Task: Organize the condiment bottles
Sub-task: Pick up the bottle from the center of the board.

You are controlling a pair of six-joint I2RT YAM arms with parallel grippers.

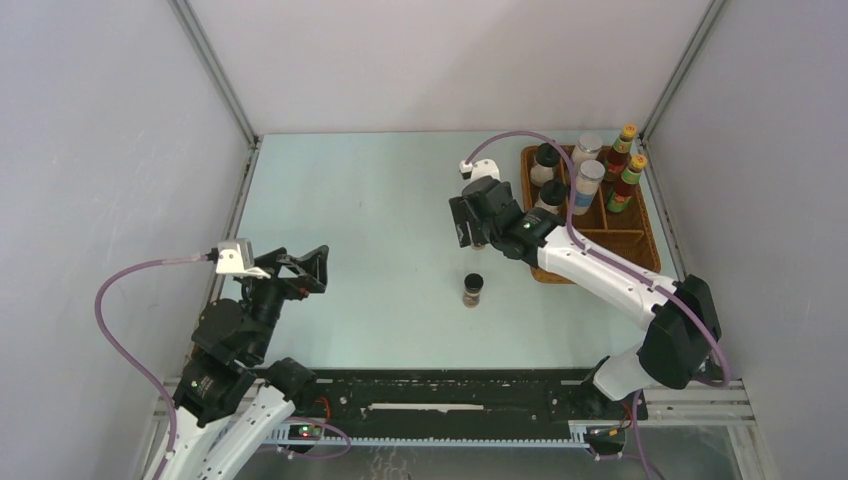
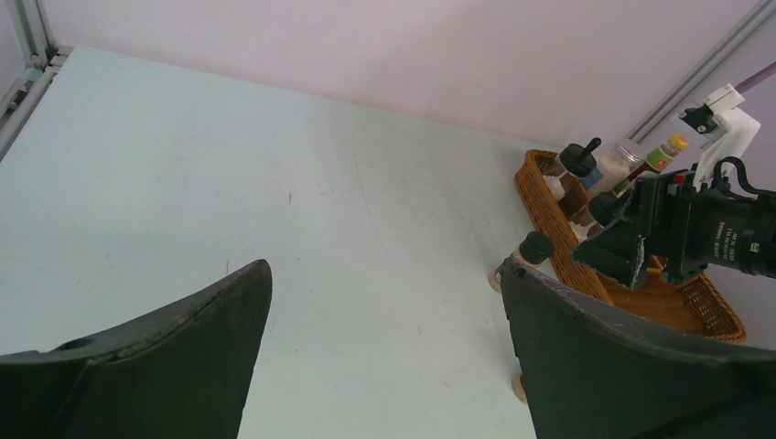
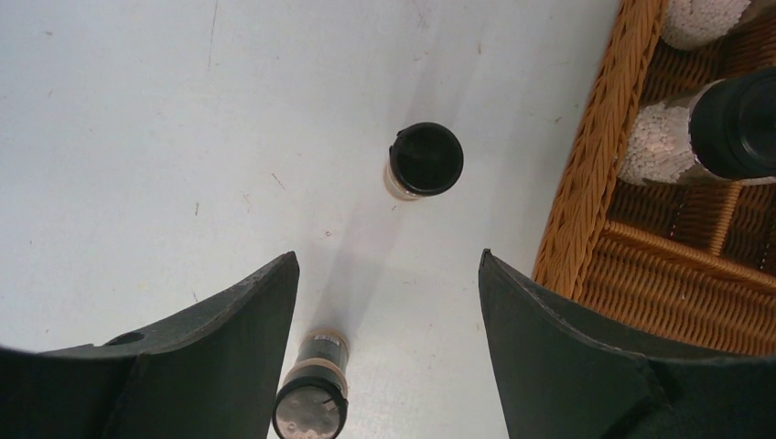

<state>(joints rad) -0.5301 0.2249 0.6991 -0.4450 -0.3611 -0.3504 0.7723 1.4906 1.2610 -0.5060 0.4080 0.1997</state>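
You have nothing here that can truly be read. The black housing (image 2: 723, 233) just behind the right tool (image 3: 388, 261) carries a few lines of small white print, too fine to make out. The blue label on the silver-lidded jar (image 1: 585, 188) in the wicker tray (image 1: 640, 240) beside that tool, and the band on the tiny dark jar (image 3: 316, 352) near its fingers, are equally illegible.
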